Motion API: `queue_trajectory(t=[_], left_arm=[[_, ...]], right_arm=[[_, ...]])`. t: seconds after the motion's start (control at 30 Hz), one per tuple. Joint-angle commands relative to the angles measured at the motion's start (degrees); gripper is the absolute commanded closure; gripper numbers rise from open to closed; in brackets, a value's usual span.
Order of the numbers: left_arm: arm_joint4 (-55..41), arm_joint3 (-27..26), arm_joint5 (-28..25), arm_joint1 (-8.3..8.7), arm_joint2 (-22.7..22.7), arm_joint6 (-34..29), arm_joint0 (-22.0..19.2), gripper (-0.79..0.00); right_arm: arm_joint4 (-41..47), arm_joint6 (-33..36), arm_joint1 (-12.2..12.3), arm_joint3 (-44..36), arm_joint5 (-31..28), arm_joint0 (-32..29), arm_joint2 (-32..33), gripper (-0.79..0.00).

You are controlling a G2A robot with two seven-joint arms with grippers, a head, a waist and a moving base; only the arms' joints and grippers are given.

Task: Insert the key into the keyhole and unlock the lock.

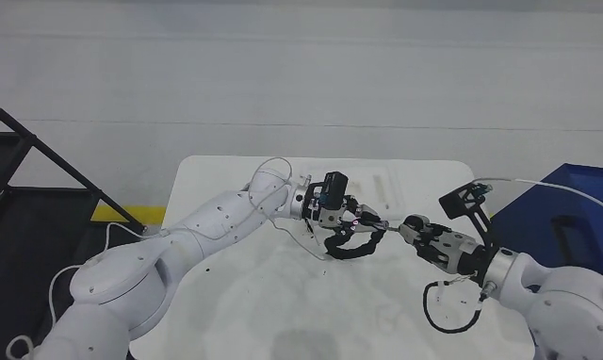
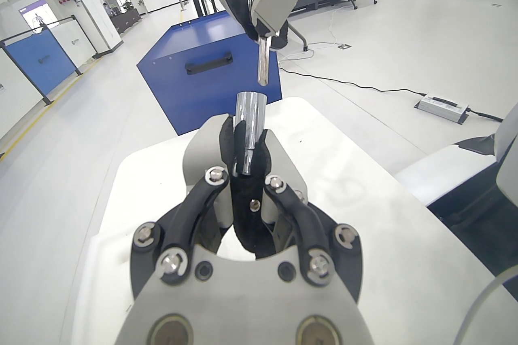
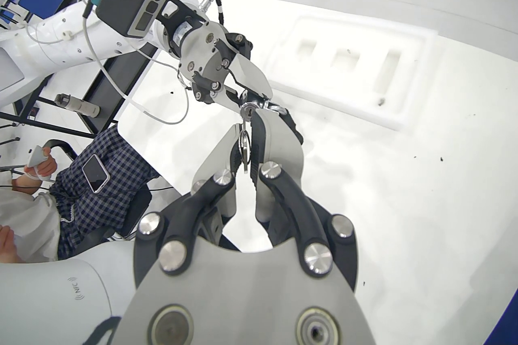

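Two pincers: the left pincer (image 2: 243, 138) and the right pincer (image 3: 247, 132) were held tip to tip above the middle of the white surface (image 1: 283, 303).
Left grip: the pincer was closed on the lock (image 2: 251, 120), whose chrome barrel was left sticking out past the fingertips.
Right grip: the pincer was clamped on the head of the key (image 2: 263, 59), and a key ring (image 3: 244, 146) was seen between its fingers.
Key position: the blade was aimed at the barrel's end but not yet lined up with it; a small gap was seen at the tip.
Keyhole (image 3: 247, 111): it was turned towards the right pincer.
Cable (image 1: 353, 247): a black loop was hung below the left pincer.
Foam tray (image 3: 352, 67): it was laid on the surface beyond both pincers, with three recesses cut in it.
Blue cabinet (image 2: 202, 51): it was stood on the floor beside the surface.
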Motion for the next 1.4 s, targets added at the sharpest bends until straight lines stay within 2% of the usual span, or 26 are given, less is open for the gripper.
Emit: queue_trajectory(t=[0.0, 0.33, 0.6, 0.93, 1.37], left_arm=[[-0.1, 0.4, 0.2, -0.27, 0.1, 0.2, 0.0, 0.0], [1.1, 0.5, 0.8, 0.12, 0.1, 0.8, 0.8, 0.0], [2.2, -1.1, 1.6, 2.2, 0.1, 1.6, 1.4, 0.0], [0.9, -4.0, -0.2, 4.53, 0.1, -0.2, 1.2, 0.0], [0.3, -5.1, -1.4, 5.0, 0.1, -1.4, 1.2, 0.0]], right_arm=[[-0.6, -0.2, 0.0, 0.0, 0.2, 0.2, -0.4, 0.0], [-0.7, 0.4, 0.1, 0.5, -0.9, 1.2, -0.9, 0.0], [3.2, 4.2, 0.3, 3.3, -4.8, 3.8, -1.3, 0.0], [3.8, 4.6, 0.4, 5.8, -6.7, 6.4, -3.5, 0.0], [5.2, 4.6, 0.5, 7.5, -5.5, 8.0, -5.1, 0.0]])
